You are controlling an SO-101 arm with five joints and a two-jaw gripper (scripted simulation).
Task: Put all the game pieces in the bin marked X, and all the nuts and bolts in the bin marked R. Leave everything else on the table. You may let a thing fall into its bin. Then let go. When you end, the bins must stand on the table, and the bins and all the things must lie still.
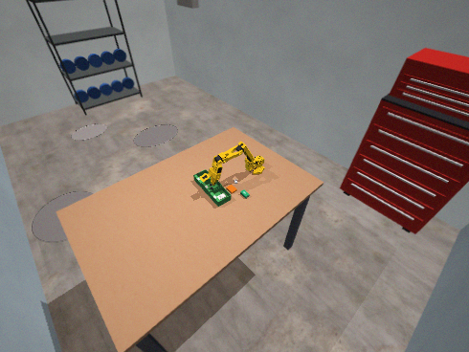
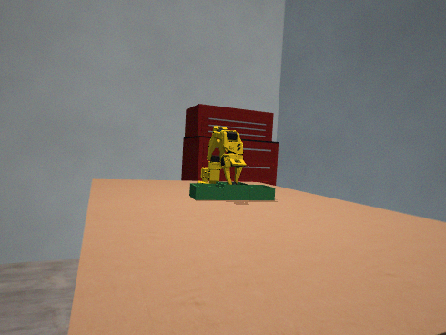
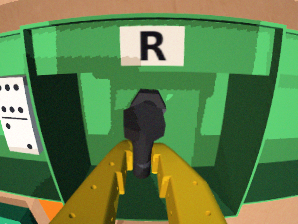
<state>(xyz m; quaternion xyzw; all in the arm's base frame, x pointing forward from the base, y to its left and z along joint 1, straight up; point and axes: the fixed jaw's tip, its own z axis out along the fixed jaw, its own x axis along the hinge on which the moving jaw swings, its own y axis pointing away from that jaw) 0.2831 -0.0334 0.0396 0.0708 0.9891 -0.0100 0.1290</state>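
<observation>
In the wrist view my gripper (image 3: 143,163) is shut on a dark bolt (image 3: 144,125) and holds it over the inside of the green bin marked R (image 3: 152,46). A white domino (image 3: 16,116) lies in the neighbouring bin at the left. In the top view the yellow arm (image 1: 232,155) reaches down over the three green bins (image 1: 211,187). In the exterior view the gripper (image 2: 229,175) hangs just above the bins (image 2: 232,191).
An orange block (image 1: 232,189), a small green block (image 1: 244,193) and a small pale piece (image 1: 235,181) lie on the table right of the bins.
</observation>
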